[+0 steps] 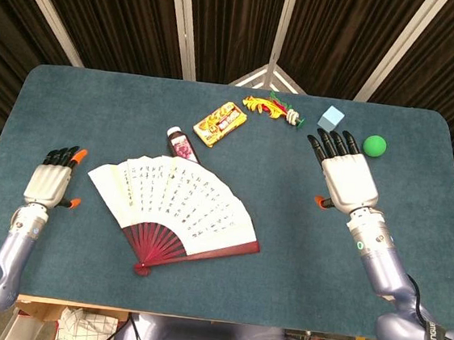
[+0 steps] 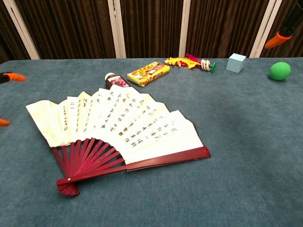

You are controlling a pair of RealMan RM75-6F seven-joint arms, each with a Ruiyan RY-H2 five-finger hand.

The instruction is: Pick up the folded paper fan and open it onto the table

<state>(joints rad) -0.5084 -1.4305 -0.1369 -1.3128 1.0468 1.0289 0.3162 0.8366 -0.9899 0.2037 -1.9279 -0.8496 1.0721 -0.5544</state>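
The paper fan (image 1: 176, 205) lies spread open and flat on the blue table (image 1: 412, 262), its white leaf covered in dark writing and its red ribs meeting at a pivot (image 1: 141, 268) near the front; the chest view shows the fan (image 2: 118, 127) from above at a slant. My left hand (image 1: 48, 184) hovers to the left of the fan, apart from it, fingers extended and holding nothing. Only its orange fingertips (image 2: 12, 77) reach the chest view's left edge. My right hand (image 1: 346, 173) is flat and spread at the right side, well away from the fan.
A small dark bottle (image 1: 179, 143) lies just behind the fan. Further back are a yellow packet (image 1: 220, 123), a red-and-yellow toy (image 1: 274, 109), a pale blue cube (image 1: 332, 116) and a green ball (image 1: 374, 145) near my right hand.
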